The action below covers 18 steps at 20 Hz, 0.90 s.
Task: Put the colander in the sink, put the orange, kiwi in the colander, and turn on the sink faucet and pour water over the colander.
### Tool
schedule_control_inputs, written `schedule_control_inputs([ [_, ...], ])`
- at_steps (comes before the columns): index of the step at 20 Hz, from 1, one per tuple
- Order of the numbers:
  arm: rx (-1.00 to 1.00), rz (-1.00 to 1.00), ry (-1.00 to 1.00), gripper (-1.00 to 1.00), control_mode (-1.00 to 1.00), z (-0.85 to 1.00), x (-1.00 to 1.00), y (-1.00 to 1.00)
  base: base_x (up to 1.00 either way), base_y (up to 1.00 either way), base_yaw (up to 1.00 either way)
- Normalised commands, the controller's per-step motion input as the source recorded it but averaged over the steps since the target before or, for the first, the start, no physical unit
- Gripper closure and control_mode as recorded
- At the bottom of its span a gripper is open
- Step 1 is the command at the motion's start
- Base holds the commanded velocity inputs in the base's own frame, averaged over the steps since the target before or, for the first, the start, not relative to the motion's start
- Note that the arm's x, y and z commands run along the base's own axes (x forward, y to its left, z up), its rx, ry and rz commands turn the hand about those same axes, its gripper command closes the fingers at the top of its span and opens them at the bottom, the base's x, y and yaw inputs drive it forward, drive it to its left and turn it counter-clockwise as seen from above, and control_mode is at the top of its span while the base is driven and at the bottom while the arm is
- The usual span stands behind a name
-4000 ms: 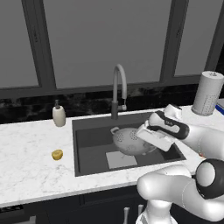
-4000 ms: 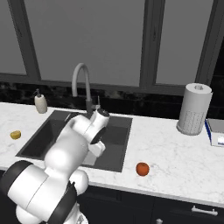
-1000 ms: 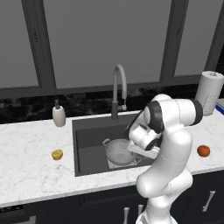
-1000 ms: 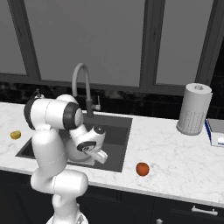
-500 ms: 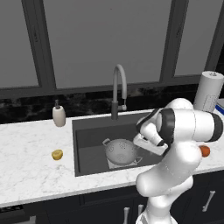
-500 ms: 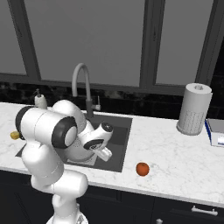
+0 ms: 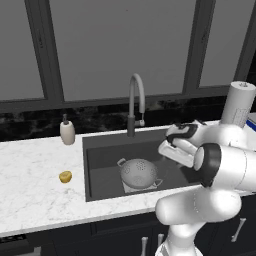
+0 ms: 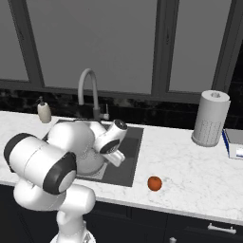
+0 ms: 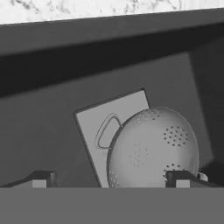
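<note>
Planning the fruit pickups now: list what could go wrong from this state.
1. The colander sits on the sink floor, seemingly dome up, so dropped fruit would probably roll off instead of staying in it.
2. The kiwi and orange lie on opposite counters; the wide swings between them could clip the sink faucet.
3. The open gripper hangs close to the colander and could nudge it while leaving.

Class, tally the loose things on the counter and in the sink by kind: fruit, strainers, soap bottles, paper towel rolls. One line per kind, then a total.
Fruit: 2, the small red-orange orange and the small yellow kiwi
Strainers: 1, the silver-grey perforated metal colander
Soap bottles: 1, the cream soap bottle
Paper towel rolls: 1, the white paper towel roll
Total: 5
</note>
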Motion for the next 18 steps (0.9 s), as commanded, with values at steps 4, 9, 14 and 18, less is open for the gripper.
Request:
schedule_control_inputs([
  [4,0.0,0.0,0.06,-1.0,-1.0,0.68,-0.16,-0.41,0.0,0.0,0.0],
  [9,0.0,0.0,0.0,-1.0,-1.0,0.52,-0.41,-0.66,0.0,0.0,0.0],
  [14,-0.05,-0.07,0.0,-1.0,-1.0,0.35,-0.42,-0.61,0.0,0.0,0.0],
  [18,-0.01,-0.49,0.12,-1.0,-1.0,0.22,-0.3,-0.54,0.0,0.0,0.0],
])
